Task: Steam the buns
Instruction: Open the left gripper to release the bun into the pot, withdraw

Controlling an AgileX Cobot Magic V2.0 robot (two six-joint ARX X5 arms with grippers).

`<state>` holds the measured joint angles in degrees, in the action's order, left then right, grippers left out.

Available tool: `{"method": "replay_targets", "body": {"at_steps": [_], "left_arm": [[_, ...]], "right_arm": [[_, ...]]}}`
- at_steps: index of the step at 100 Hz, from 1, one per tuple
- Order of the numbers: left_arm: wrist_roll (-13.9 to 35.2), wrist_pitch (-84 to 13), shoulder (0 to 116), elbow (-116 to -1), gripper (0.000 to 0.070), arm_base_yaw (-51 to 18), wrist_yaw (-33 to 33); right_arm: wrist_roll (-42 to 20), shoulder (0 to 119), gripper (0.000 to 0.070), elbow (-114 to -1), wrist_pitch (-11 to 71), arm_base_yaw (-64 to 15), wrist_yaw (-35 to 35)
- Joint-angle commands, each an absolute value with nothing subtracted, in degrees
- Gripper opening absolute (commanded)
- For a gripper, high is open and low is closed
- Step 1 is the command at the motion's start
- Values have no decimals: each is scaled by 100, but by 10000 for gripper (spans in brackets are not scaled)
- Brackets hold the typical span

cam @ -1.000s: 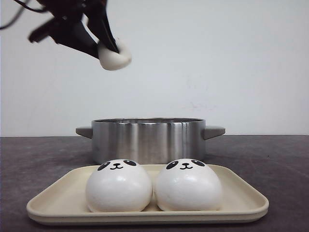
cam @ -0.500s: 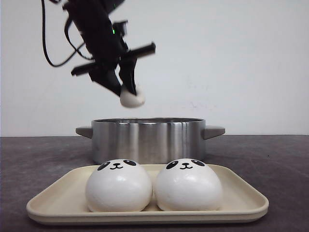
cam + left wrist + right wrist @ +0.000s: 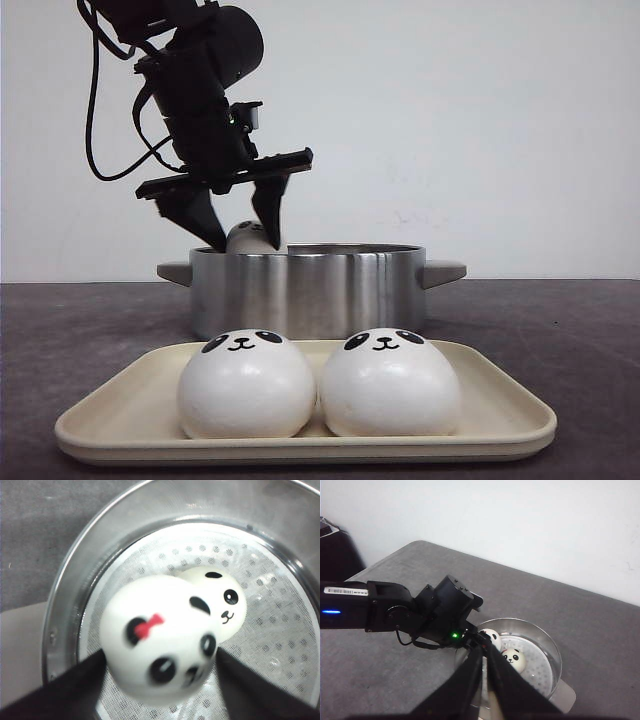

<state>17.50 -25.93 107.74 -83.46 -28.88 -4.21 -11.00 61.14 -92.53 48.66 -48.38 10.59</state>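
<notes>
We count four buns in all. On the left, the left pincer (image 3: pixel 235 235) hangs just over the pot's rim with its dark fingers (image 3: pixel 190 212) opening around one bun (image 3: pixel 244 237); the left wrist view shows that bun (image 3: pixel 160 652) between the two fingers, white and glossy, with black panda patches and a small red bow. Beneath it a second bun (image 3: pixel 222 600) lies on the perforated steamer plate (image 3: pixel 280 640) inside the pot (image 3: pixel 307 288). There is one pot, round, brushed steel, with a stubby grey handle on each side.

In front of the pot sits one cream tray (image 3: pixel 120 420) with rounded corners and a raised lip. On it two more buns rest side by side, the left tray bun (image 3: pixel 246 384) touching the right tray bun (image 3: pixel 390 382), both smooth white domes with panda faces turned upward.

The counter (image 3: pixel 70 330) is dark grey and finely speckled, and a plain white wall (image 3: pixel 500 130) stands behind.

The right pincer (image 3: pixel 485 675) appears only in its own wrist view, its dark fingers nearly together with nothing between them, high above the pot.
</notes>
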Motion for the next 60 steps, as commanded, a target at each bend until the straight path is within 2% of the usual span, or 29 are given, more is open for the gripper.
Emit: {"method": "replay_targets", "body": {"at_steps": [1,36,53,60], "left_arm": [[1710,-2585,10857,-8484,525,-2921,-423],[1712,-3179,10499,-8816,506,-2945,-386],[1656,-3223,9765,-8816,434,-3044,-388],[1601,-3240,9404,-8816,431,-3118,-384]], "right_arm": [[-1199,6169,8,-9349,4829,-4899,1055],[-1160,6187,8,-9258,5269,-4899,1186],[-1210,6187,8,-8722,5542,-4895,1214],[-1411,6187,8,-8350,5557,-4895,1210]]}}
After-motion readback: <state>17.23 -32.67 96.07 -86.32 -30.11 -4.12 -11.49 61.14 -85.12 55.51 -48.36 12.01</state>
